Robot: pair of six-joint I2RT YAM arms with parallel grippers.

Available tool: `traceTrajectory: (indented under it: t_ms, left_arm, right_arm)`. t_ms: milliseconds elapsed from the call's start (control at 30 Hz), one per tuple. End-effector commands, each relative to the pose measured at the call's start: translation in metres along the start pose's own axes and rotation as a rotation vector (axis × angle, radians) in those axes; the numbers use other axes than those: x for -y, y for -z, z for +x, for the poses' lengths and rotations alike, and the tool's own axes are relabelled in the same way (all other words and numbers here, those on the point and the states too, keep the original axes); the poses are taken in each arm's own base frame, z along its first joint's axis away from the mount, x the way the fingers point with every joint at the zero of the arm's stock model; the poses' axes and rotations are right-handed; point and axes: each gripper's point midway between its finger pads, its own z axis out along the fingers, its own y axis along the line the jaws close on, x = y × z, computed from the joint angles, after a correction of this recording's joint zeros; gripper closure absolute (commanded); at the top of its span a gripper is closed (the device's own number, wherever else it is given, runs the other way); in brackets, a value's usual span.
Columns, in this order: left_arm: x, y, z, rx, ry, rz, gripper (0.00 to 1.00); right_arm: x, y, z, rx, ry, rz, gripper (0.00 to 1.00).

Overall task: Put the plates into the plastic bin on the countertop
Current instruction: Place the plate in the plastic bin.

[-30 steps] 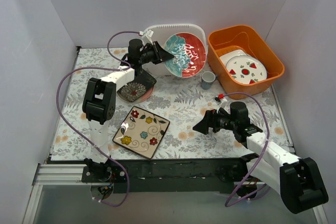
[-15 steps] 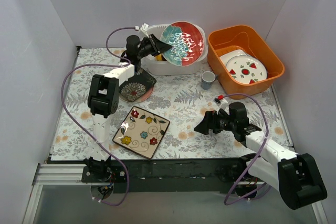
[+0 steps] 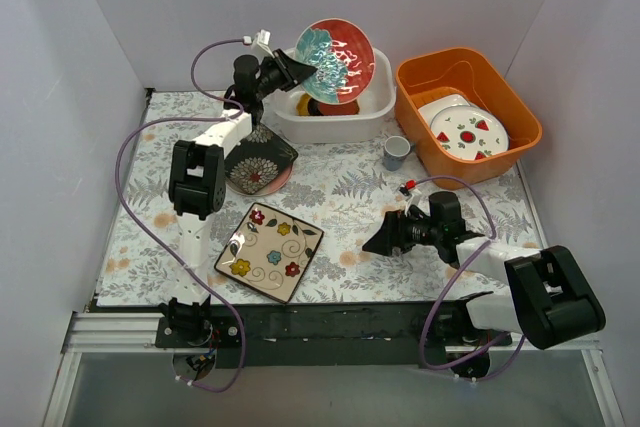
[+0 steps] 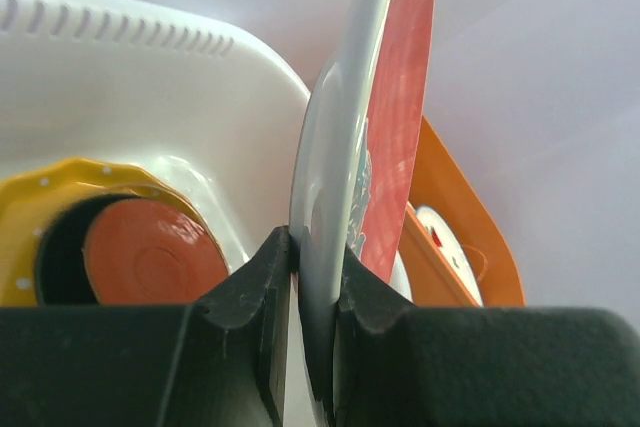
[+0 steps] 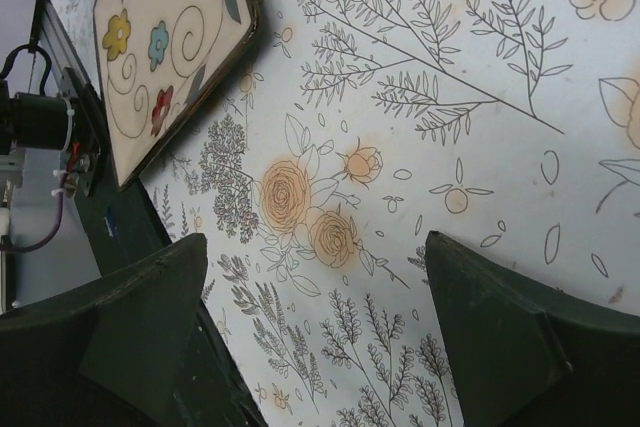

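A: One plate is up in the air: the red and teal plate (image 3: 338, 47). It stands almost on edge above the back of the white bin (image 3: 372, 115).

B: What holds it?

A: The left claw (image 3: 293, 69) is clamped on its rim. In the left wrist view the fingers (image 4: 262, 277) press either side of the edge, with the pale underside to the left and the red face to the right.

B: Anything in the bin already?

A: Two plates. A yellow plate (image 4: 35, 192) with a scalloped, dotted rim lies inside, and a dark plate (image 4: 150, 265) with an orange-red centre lies on it.

B: And the rest?

A: Three are out on the flowered surface (image 3: 350, 192). A black square plate (image 3: 262, 159) with white flowers rests on a pink plate (image 3: 285, 180), near the bin's front left. A cream square plate (image 3: 270, 252) with coloured flowers lies closer to the arm bases.

B: The other arm?

A: The right claw (image 3: 375, 240) is spread wide and empty, low over the surface to the right of the cream square plate. The right wrist view shows only the printed leaves between its fingers (image 5: 130, 332).

B: What's around the bin?

A: An orange tub (image 3: 520, 112) stands just to its right, holding white plates (image 3: 465, 132) with red fruit marks. A small cup (image 3: 397, 152) stands in front, between bin and tub.
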Motion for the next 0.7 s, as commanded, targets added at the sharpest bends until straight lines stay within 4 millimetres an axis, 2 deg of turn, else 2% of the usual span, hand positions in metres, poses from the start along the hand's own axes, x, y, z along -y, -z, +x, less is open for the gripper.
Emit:
traceTrajectory:
  t_ms: [0,133,233,267,333,367,433,667]
  left_arm:
    - [0.056,-0.008,-0.071,0.189,-0.154,0.060,1.00]
    - [0.044,-0.017,-0.072,0.218,-0.231,-0.022,1.00]
    - [0.040,-0.027,-0.060,0.207,-0.316,-0.064,1.00]
    - [0.047,-0.033,-0.056,0.204,-0.339,-0.057,1.00]
    - [0.036,-0.041,-0.046,0.182,-0.374,-0.085,1.00]
    - [0.043,-0.045,-0.046,0.185,-0.390,-0.072,1.00]
    - [0.035,-0.051,-0.034,0.158,-0.401,-0.081,1.00]
    - [0.029,-0.056,-0.023,0.145,-0.407,-0.092,1.00]
  right_arm:
    - [0.005,-0.004,0.014,-0.041,-0.024,-0.016,0.03]
    - [0.003,-0.004,0.015,-0.047,-0.025,-0.033,0.03]
    - [0.002,-0.005,0.016,-0.052,-0.027,-0.044,0.03]
    - [0.001,-0.005,0.017,-0.056,-0.032,-0.051,0.03]
    - [0.000,-0.005,0.018,-0.058,-0.038,-0.056,0.03]
    - [0.000,-0.005,0.019,-0.057,-0.038,-0.058,0.03]
    - [0.000,-0.005,0.019,-0.056,-0.040,-0.055,0.03]
    - [0.002,-0.002,0.023,-0.058,-0.041,-0.038,0.03]
